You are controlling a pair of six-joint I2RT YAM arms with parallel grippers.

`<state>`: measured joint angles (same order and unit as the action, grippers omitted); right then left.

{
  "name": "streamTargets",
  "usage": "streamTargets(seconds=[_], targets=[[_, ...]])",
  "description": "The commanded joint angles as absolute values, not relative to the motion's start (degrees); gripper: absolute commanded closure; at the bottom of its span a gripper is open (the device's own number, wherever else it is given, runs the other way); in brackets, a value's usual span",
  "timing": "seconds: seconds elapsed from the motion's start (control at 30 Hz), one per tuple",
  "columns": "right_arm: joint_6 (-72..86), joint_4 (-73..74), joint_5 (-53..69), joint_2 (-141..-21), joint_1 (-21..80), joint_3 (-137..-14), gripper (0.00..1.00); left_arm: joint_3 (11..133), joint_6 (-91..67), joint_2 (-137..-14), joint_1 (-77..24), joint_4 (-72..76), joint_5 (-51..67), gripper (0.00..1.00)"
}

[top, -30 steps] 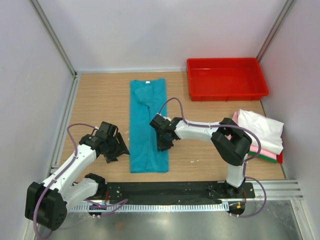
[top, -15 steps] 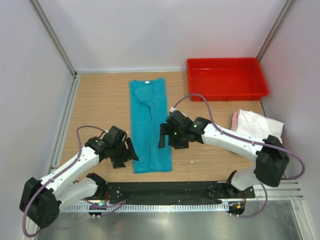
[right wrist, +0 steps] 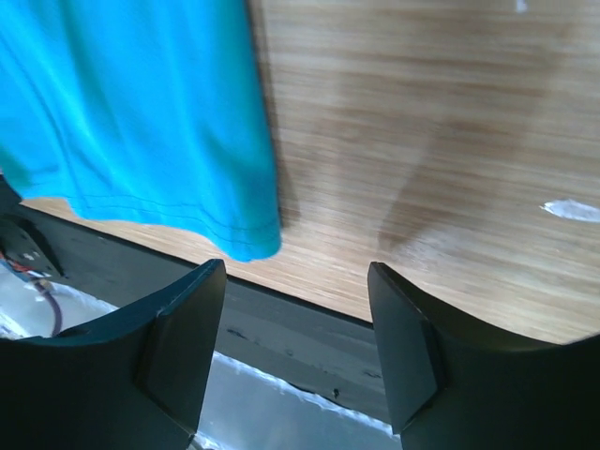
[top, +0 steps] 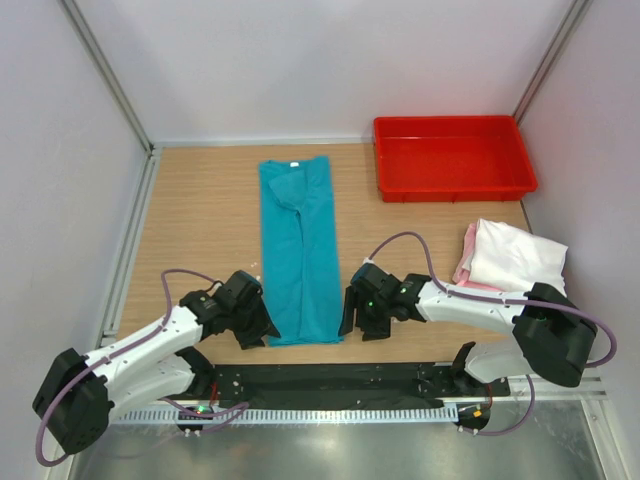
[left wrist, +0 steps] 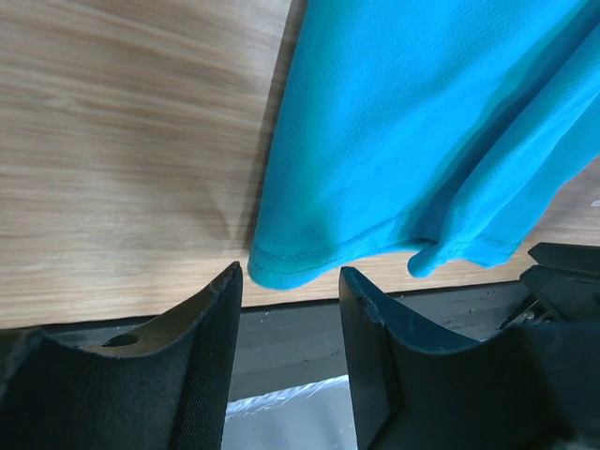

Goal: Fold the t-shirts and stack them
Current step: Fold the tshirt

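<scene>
A teal t-shirt [top: 298,250] lies on the wooden table, folded lengthwise into a long strip, with its white neck label at the far end. My left gripper [top: 258,330] is low at the hem's near left corner. In the left wrist view it [left wrist: 289,277] stands open, the teal hem [left wrist: 422,122] just beyond its fingertips and nothing between them. My right gripper [top: 352,318] is at the near right corner; it [right wrist: 298,267] is open too, with the hem corner [right wrist: 131,112] off its left finger. At the right lies a folded stack with a white shirt [top: 515,262] over a pink one [top: 463,265].
A red plastic tray [top: 455,190] stands at the far right corner. A black base plate [top: 330,380] runs along the table's near edge just on the near side of both grippers. Grey walls close in the table on the left, right and back.
Both grippers have come down the shirt's sides toward the near edge to its hem corners. The right arm has stretched out low, uncovering more of the folded stack.
</scene>
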<state>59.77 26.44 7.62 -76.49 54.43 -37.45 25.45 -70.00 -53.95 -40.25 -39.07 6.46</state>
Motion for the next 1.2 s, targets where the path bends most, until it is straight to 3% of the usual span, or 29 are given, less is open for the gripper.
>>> streamTargets(seconds=[0.0, 0.33, 0.47, 0.77, 0.93, 0.97, 1.03, 1.17], targets=[[61.1, 21.7, 6.8, -76.1, 54.7, -38.3, 0.33, 24.3, -72.1, -54.0, -40.6, -34.3, 5.5, 0.53], [61.7, 19.2, 8.0, -79.6, 54.7, -38.0, 0.48, 21.1, -72.5, -54.4, -41.0, -31.4, 5.8, 0.57], [62.4, 18.4, 8.3, -79.5, 54.8, -36.9, 0.54, 19.8, -72.7, -53.9, -41.0, -32.4, 4.5, 0.66], [63.5, 15.9, 9.8, -81.1, 55.5, -35.9, 0.56, 20.2, -71.3, -55.5, -41.0, -34.0, 4.0, 0.77], [63.3, 14.9, 10.8, -83.0, 55.6, -35.9, 0.79, 20.1, -70.9, -56.4, -41.1, -34.3, 3.7, 0.99], [63.3, 14.9, 10.9, -83.6, 55.6, -35.9, 0.89, 20.2, -70.8, -56.6, -41.1, -34.4, 3.8, 1.00], [63.0, 15.0, 11.2, -83.8, 55.6, -36.3, 0.99, 20.4, -70.4, -57.0, -41.1, -34.6, 4.0, 1.00], [61.7, 19.2, 10.5, -83.6, 55.6, -38.1, 0.99, 22.2, -69.9, -57.7, -41.1, -38.0, 4.0, 1.00]])
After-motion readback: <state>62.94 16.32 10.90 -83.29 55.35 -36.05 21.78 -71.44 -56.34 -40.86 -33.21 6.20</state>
